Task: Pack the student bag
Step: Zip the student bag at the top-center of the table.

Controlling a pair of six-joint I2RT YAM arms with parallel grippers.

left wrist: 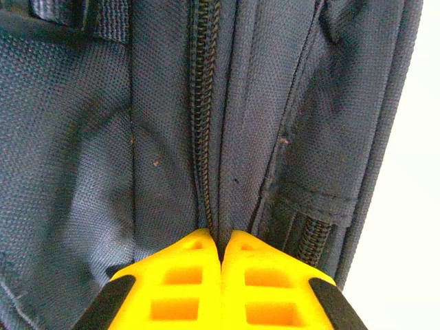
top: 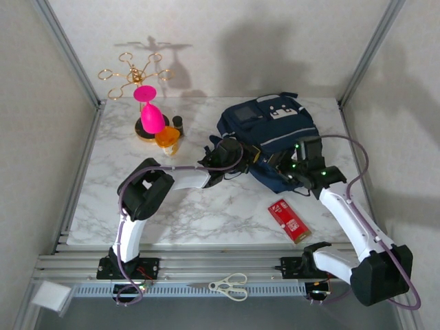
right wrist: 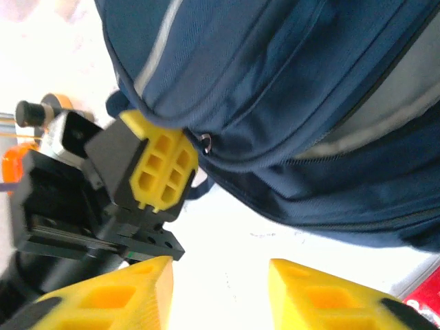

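Overhead view: student bag (top: 275, 124), navy with grey-white front patches, lay flat on the marble tabletop (top: 192, 213) at about 1 o'clock, near the back wall

Left gripper (left wrist: 221, 239) sat at the bag's 8 o'clock edge. Its yellow fingers were pressed together, tips set against the fabric where a dark zip (left wrist: 201, 103) ran down a seam. Could not tell whether any cloth or zip tape was caught between them. From the right wrist camera, a small metal zip pull (right wrist: 206, 142) lay just beside those closed fingers

Right gripper (right wrist: 220, 265) hovered at the bag's 6 o'clock edge, fingers spread apart, nothing between them, bare tabletop showing in the gap

Red packet (top: 289, 221) lay flat at 5 o'clock, apart from the bag. Scissors (top: 229, 286) rested on the metal rail at 6 o'clock, between the arm bases. At 11 o'clock stood a pink goblet (top: 150, 113), an orange bottle (top: 167, 138) just beside it, and a gold wire rack (top: 134, 71) behind
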